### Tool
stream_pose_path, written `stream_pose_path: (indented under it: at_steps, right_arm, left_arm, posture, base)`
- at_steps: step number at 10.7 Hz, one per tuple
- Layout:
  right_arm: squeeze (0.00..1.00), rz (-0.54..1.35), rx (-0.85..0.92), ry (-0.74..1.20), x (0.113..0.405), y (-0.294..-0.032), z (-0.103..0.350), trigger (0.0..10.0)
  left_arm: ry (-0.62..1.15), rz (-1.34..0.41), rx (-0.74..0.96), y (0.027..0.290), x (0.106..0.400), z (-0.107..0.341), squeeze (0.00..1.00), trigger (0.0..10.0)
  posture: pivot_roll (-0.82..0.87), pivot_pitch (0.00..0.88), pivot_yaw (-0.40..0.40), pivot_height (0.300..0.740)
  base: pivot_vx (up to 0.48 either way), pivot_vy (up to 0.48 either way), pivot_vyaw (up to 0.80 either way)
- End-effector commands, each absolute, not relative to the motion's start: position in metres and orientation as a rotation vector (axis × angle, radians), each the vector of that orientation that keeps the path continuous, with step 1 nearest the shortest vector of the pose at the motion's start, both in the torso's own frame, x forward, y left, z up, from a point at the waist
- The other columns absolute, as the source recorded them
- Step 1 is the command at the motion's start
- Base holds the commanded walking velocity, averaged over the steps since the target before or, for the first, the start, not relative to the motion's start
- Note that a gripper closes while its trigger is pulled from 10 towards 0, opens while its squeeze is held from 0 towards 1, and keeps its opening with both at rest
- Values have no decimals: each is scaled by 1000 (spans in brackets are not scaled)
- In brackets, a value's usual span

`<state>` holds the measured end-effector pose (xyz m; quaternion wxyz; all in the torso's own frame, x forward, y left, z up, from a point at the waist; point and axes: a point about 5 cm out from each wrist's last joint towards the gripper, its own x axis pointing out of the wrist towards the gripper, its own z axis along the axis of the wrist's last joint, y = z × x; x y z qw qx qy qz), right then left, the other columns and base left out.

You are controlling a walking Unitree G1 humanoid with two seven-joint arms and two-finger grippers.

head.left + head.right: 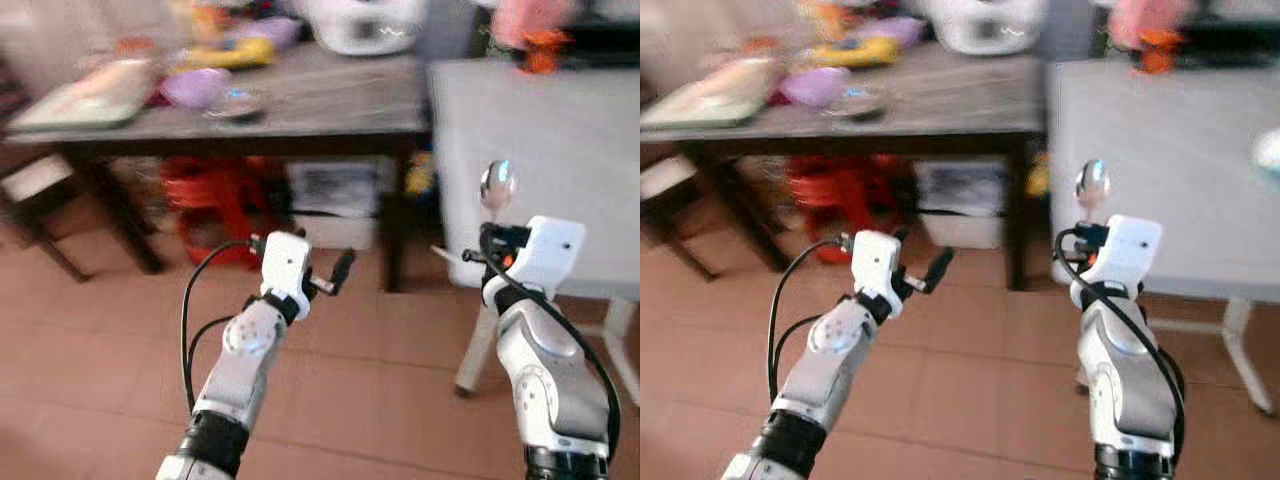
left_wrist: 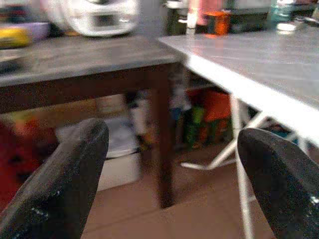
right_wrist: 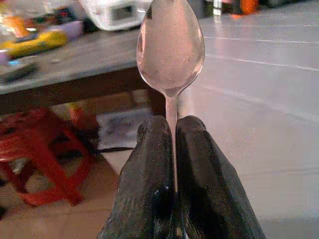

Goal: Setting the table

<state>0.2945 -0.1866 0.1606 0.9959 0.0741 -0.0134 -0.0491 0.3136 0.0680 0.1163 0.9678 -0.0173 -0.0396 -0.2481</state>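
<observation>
Between the right gripper's (image 3: 174, 149) clenched fingers, a spoon (image 3: 170, 47), upright, bowl uppermost.

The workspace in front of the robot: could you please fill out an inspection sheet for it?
Surface: white table ahead on the right, bare near its front; dark wooden table ahead on the left.
Job's things: spoon upright, bowl up, its handle clamped in the right end effector.
Clutter: white appliance, purple bowl, tray and yellow item on the wooden table.
End effectors: left end effector open, holding nothing, raised over the floor; right shut on the spoon.
Cables: black cable looping beside the left arm.
Surroundings: tiled floor; red stool under the wooden table.
</observation>
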Motion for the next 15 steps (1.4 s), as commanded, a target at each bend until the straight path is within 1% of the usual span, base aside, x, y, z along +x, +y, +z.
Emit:
stream_pose_path:
  at_steps: [1, 4, 7, 11, 13, 15]
  right_arm:
    - [0, -71, 157, -43, 296, -179, 164, 10000]
    - [0, -82, 146, -43, 295, -181, 163, 10000]
    - [0, -84, 124, -61, 295, -181, 165, 10000]
    - [0, -127, 72, -77, 282, -191, 156, 10000]
    - [0, -133, 70, -74, 275, -190, 151, 10000]
    - [0, -128, 51, -83, 273, -188, 150, 10000]
  left_arm:
    - [-71, -466, -29, 77, 315, 114, 0, 10000]
    - [-93, -462, -39, 75, 313, 114, 0, 10000]
    - [-113, -451, -64, 80, 314, 117, 0, 10000]
    - [-100, -391, -83, 100, 312, 112, 0, 10000]
    - [-84, -399, -87, 103, 303, 105, 0, 10000]
    - [-81, -413, -102, 99, 301, 105, 0, 10000]
  posture:
    - [-163, 61, 104, 740]
    - [-167, 62, 100, 740]
    - [-170, 62, 98, 740]
    - [-168, 67, 104, 740]
    - [-166, 71, 110, 740]
    - [-166, 71, 110, 740]
  base:
    - [0, 360, 0]
    - [0, 0, 0]
    - [0, 0, 0]
    - [365, 0, 0]
    - [480, 0, 0]
    - [480, 0, 0]
